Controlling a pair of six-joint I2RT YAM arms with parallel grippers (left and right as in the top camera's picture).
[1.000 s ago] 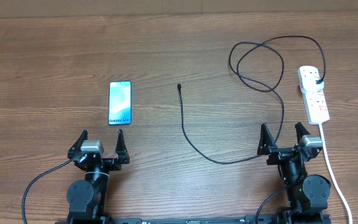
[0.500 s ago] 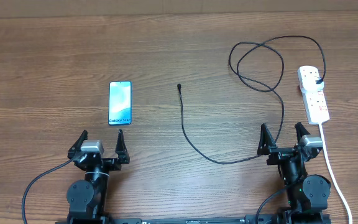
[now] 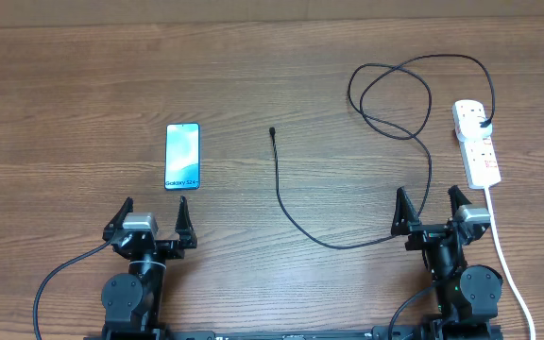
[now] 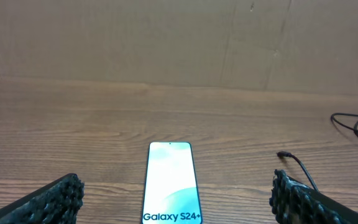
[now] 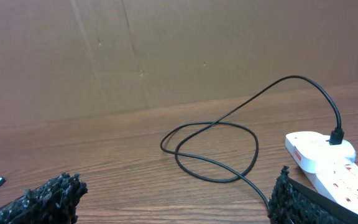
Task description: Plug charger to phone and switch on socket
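Nothing in the task had been started when I looked: both arms sat at the near edge of the table (image 3: 83, 85), and neither held anything. The left gripper (image 3: 154, 204) was just on the near side of the phone (image 3: 182, 156), its jaws spread wide and nearly in line with it. The right gripper (image 3: 429, 195) was well to the right of the phone, its jaws spread just as wide, with a near stretch of the charger (image 3: 281, 194) running close by it.

The phone lay flat with its screen lit, lengthwise away from me. The plug tip (image 3: 272, 131) lay loose to the right of the phone, about level with its far end and well apart from it. Farther out and far to the right of the phone, the cable coiled into a loop and ended in a black plug already seated in the socket (image 3: 477, 144), whose white cord (image 3: 503, 255) ran back toward me.

I judged the first step to be fetching the tip. One gripper would need to pinch it close behind the connector, while the other steadied the phone for insertion. The socket's switch would come last, and I could not read its position.
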